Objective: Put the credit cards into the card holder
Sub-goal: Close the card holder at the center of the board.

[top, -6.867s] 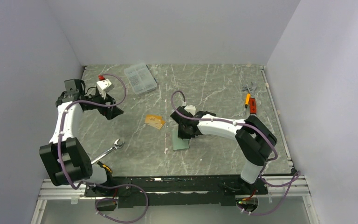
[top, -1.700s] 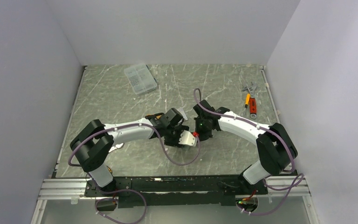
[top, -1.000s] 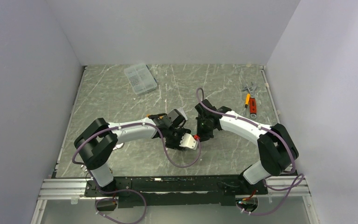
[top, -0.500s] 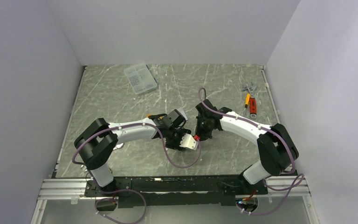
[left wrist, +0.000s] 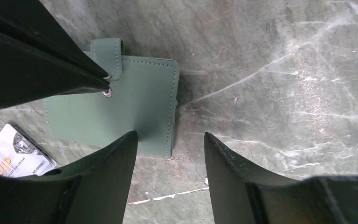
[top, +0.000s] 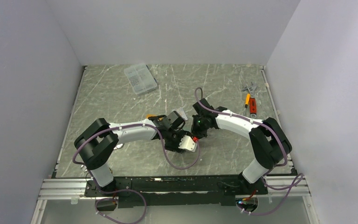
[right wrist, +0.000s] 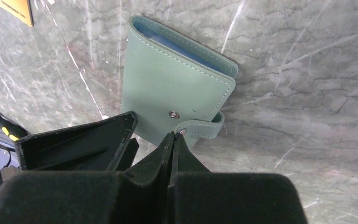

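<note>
The card holder [right wrist: 177, 88], a grey-green folded wallet with light blue showing inside its top edge, lies flat on the marble table. My right gripper [right wrist: 173, 135] is shut, its tips pinching the end of the snap tab [right wrist: 200, 128]. In the left wrist view my left gripper [left wrist: 170, 140] stands open low over the table, astride the card holder's [left wrist: 140, 102] right edge. The silvery-white credit card [left wrist: 18, 156] lies beside the holder. An orange-gold credit card [right wrist: 16, 9] lies farther off. In the top view both arms hide the holder.
A clear compartment box [top: 140, 78] sits at the back left. Orange-handled pliers [top: 250, 100] lie at the back right. A yellow-and-black tool handle [right wrist: 2, 126] shows at the right wrist view's left edge. Side walls enclose the table.
My right gripper has closed onto the snap tab, and its arm has shifted slightly left. The left gripper has moved across and down over the holder, still open but narrower.
</note>
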Tool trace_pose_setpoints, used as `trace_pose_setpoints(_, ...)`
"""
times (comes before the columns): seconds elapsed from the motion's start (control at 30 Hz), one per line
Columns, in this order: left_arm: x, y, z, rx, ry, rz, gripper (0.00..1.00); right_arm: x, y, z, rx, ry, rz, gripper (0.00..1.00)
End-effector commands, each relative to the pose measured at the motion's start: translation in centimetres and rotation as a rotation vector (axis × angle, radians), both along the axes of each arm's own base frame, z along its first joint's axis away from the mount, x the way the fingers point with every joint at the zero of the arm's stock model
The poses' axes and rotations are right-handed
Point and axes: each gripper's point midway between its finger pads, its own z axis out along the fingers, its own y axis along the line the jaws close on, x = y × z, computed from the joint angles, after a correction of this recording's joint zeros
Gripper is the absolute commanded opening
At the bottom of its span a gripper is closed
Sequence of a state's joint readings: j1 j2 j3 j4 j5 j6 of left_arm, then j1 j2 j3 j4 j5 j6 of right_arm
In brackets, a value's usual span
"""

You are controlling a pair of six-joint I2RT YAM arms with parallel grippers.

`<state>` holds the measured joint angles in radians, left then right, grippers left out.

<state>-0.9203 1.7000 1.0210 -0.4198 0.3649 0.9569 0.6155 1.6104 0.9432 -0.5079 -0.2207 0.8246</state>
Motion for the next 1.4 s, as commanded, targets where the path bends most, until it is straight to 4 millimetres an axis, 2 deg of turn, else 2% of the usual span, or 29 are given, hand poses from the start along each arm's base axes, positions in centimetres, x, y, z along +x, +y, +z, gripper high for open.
trace_pose_setpoints(0.0,-0.5,-0.7,0.1,-0.030,0.009,-0.044,0.60,2.0,1.5,1.7,0.065,-0.056,-0.021,0.00)
trace_pose_setpoints(0.2,-0.4,-0.9,0.0,-0.028,0.009,-0.048,0.59,2.2,1.9,1.7,0.084,-0.056,-0.024,0.00)
trace_pose_setpoints(0.4,-0.4,-0.8,0.0,-0.025,0.009,-0.049,0.60,1.8,2.0,0.8,0.079,-0.024,-0.010,0.00)
trace_pose_setpoints(0.63,-0.3,-0.9,0.2,-0.027,0.006,-0.047,0.60,1.3,1.1,-0.6,0.018,0.014,-0.012,0.00)
trace_pose_setpoints(1.03,0.9,-0.8,2.3,-0.051,-0.007,-0.017,0.63,2.0,0.5,-1.1,-0.019,0.002,-0.033,0.00)
trace_pose_setpoints(1.2,2.1,-0.2,4.1,-0.077,0.031,0.031,0.66,1.9,0.3,-1.9,-0.031,0.017,-0.037,0.00)
trace_pose_setpoints(1.23,2.4,-0.1,4.4,-0.082,0.033,0.044,0.76,1.8,0.2,-2.2,-0.036,0.020,-0.039,0.00)
trace_pose_setpoints(1.27,2.7,0.2,4.7,-0.083,0.030,0.051,0.97,1.8,0.2,-2.3,-0.038,0.021,-0.040,0.00)
trace_pose_setpoints(1.37,3.4,0.9,5.5,-0.095,0.001,0.067,0.99,1.8,-0.1,-2.7,-0.052,0.027,-0.045,0.00)
